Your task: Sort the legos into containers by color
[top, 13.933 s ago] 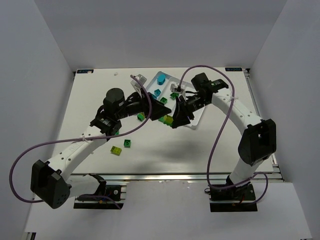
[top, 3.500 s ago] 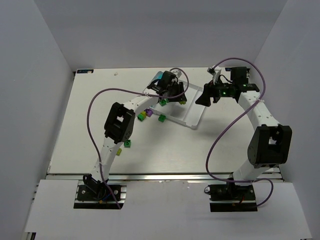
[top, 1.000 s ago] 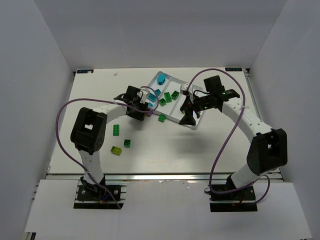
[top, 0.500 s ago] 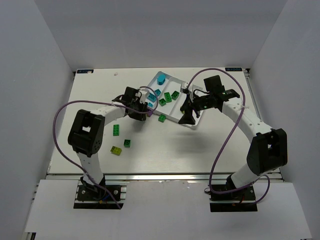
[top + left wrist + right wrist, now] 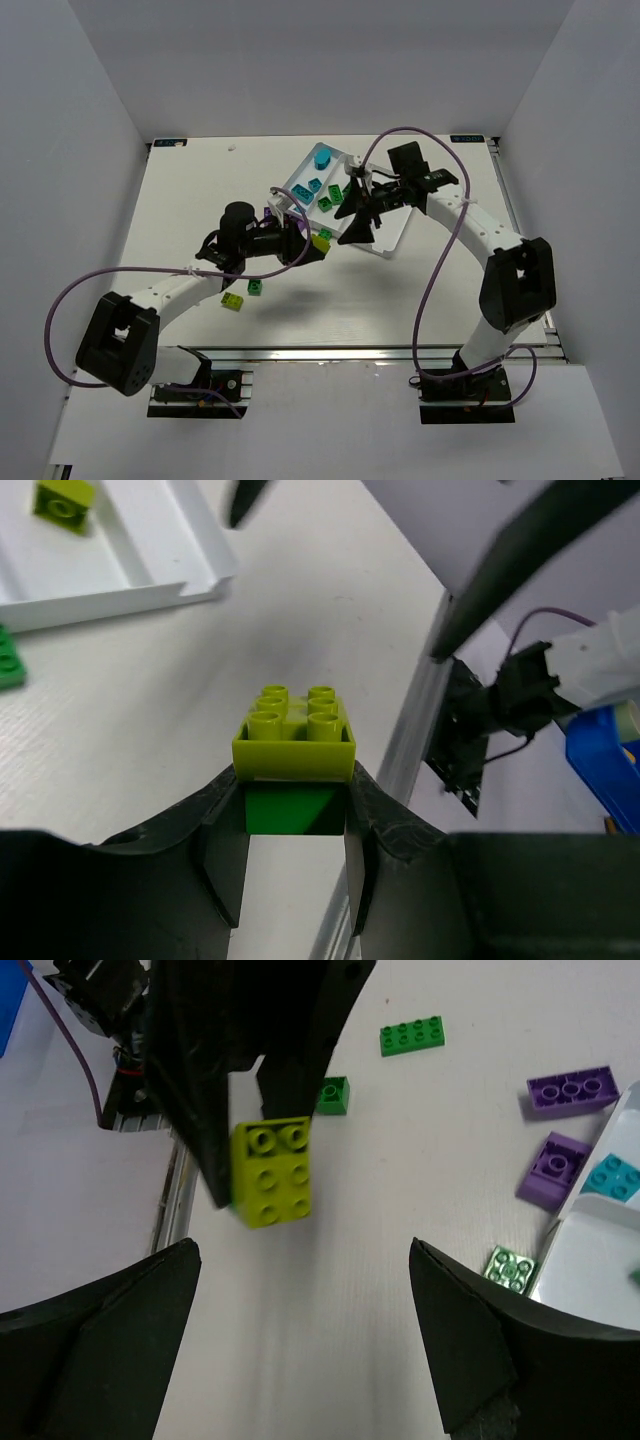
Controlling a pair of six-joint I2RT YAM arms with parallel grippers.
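My left gripper (image 5: 295,772) is shut on a yellow-green lego (image 5: 295,735), studs facing my right gripper, held above the table. From above, this gripper (image 5: 310,248) sits just in front of the white tray (image 5: 385,240), the lego (image 5: 321,241) at its tip. My right gripper (image 5: 304,1245) is open and empty, hanging over the table beside that held lego (image 5: 272,1173); from above it (image 5: 355,225) hovers at the tray's near side. Cyan (image 5: 322,157) and green legos (image 5: 325,203) lie in the tray compartments. Another yellow-green lego (image 5: 62,502) lies in a compartment.
Loose on the table: two purple legos (image 5: 572,1092) (image 5: 553,1168), a long green one (image 5: 412,1036), a small green one (image 5: 332,1095), a pale green plate (image 5: 511,1268). Nearer the arm bases lie a green (image 5: 256,288) and a yellow-green lego (image 5: 232,300).
My left arm has swung round; its gripper now sits by the tray's near edge with the yellow-green lego in it. My right gripper has shifted slightly left, now open.
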